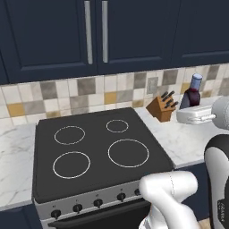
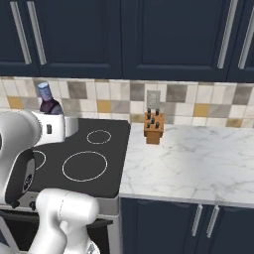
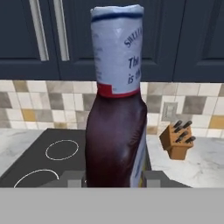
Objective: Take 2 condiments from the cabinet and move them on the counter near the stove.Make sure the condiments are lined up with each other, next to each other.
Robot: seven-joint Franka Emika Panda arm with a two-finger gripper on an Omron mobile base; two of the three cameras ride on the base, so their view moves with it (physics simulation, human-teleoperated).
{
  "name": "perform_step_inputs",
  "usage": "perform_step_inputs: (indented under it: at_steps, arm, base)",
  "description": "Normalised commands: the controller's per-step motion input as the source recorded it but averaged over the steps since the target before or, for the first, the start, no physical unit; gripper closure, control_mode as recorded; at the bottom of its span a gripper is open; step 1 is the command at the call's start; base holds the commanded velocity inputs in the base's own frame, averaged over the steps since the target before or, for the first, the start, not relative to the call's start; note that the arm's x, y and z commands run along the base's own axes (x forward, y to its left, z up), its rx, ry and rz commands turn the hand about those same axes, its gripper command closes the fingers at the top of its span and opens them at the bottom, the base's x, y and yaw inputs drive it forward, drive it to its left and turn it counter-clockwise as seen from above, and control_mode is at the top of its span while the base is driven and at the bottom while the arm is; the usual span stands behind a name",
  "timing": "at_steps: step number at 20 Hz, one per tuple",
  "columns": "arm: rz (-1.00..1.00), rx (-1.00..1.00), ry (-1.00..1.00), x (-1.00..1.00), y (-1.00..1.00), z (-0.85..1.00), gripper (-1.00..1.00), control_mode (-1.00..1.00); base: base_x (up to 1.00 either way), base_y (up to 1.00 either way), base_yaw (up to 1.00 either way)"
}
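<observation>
Gripper (image 3: 114, 177): my fingers were clamped on the maroon bottle (image 3: 116, 131).
Bottle: upright, apparently above the counter (image 1: 179, 138), near the knife block (image 1: 162, 107).

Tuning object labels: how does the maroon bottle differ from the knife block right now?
The maroon bottle is dark glossy red with a pale cap; the knife block is tan wood with black handles. The bottle is held upright in the tool, off the counter; the block rests there, slanted.

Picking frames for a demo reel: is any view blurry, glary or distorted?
Left base view: even flat light, sharp. Right base view: the same, the knife block crisp. Hand view: the maroon bottle looms huge from closeness, its label text cut off at the bottle's edge; no glare.
</observation>
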Motion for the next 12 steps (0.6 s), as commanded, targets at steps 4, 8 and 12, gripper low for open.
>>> perform_step_inputs:
  at_steps: [4, 8, 12]
  arm:
    - [-0.09, 0.00, 0.11, 0.17, -0.06, -0.14, 1.00, -1.00]
    - [-0.19, -0.01, 0.22, 0.38, -0.15, -0.38, 1.00, -1.00]
    - [-0.19, -0.02, 0.13, 0.26, -0.09, -0.45, 1.00, -1.00]
  base:
    - [0.16, 0.00, -0.07]
    - [0.00, 0.00, 0.00]
    - [0.00, 0.00, 0.00]
